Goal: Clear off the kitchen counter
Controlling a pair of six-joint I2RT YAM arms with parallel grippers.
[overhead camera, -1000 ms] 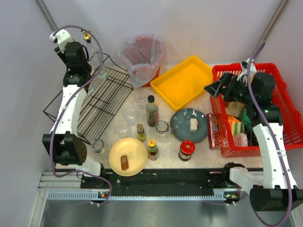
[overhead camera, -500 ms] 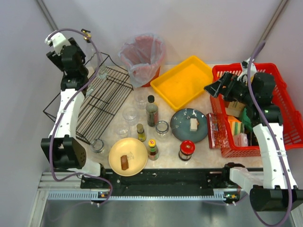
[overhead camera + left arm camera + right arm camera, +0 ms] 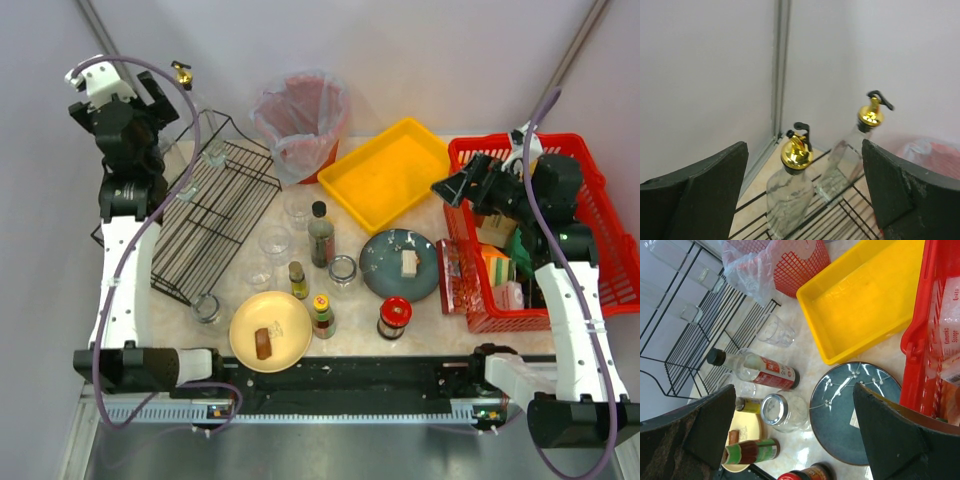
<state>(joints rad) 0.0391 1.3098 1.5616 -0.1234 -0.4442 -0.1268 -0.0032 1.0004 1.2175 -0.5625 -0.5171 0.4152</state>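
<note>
The kitchen counter [image 3: 355, 315] is pale marble and crowded with dishes and bottles. My left gripper [image 3: 150, 98] is open at the far left, raised over the black wire rack [image 3: 215, 215]. In the left wrist view its fingers [image 3: 700, 195] frame a clear gold-capped bottle [image 3: 790, 195] standing on the rack [image 3: 840, 220], apart from both fingers. A second such bottle [image 3: 850, 155] leans behind it. My right gripper [image 3: 455, 185] hangs open beside the red basket [image 3: 590, 230]. Nothing sits between its fingers [image 3: 900, 435], which hover above the blue plate [image 3: 855, 405] and a glass jar [image 3: 780, 412].
A yellow tray [image 3: 395, 172] and a bagged red bin [image 3: 300, 120] stand at the back. On the counter are a yellow plate [image 3: 270, 330] with a sausage, a red-lidded jar [image 3: 393, 317], several small bottles [image 3: 320, 235] and glasses [image 3: 275, 243].
The left gripper opened wide, let go of the gold-capped bottle on the rack and drew back up and to the left. The right arm stayed still.
</note>
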